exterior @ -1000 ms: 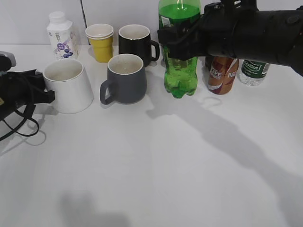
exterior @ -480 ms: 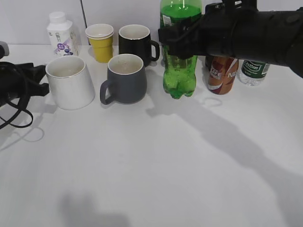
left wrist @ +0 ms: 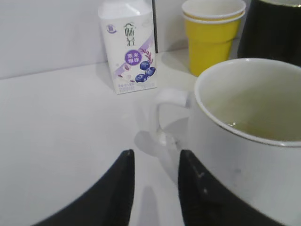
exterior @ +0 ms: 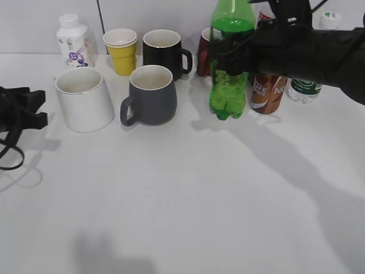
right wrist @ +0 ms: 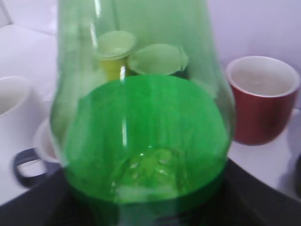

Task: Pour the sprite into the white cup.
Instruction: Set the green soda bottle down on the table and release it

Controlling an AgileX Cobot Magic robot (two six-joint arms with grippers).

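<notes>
White table [exterior: 182,200] | right pincer [exterior: 231,54] grasping sprite [exterior: 228,91] | left pincer [left wrist: 155,162] released beside white cup [left wrist: 244,141] | can [exterior: 268,91] reads "AFE"

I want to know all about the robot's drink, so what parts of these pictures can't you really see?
- Tall green plastic bottle: cap cut off by the exterior view's top edge; label hidden by the black right gripper.
- Right wrist view: blurred; gripper fingers unclear.
- Large white ceramic mug: handle hidden behind its body in the exterior view.
- Brown cans: print partly covered by the arm.
</notes>
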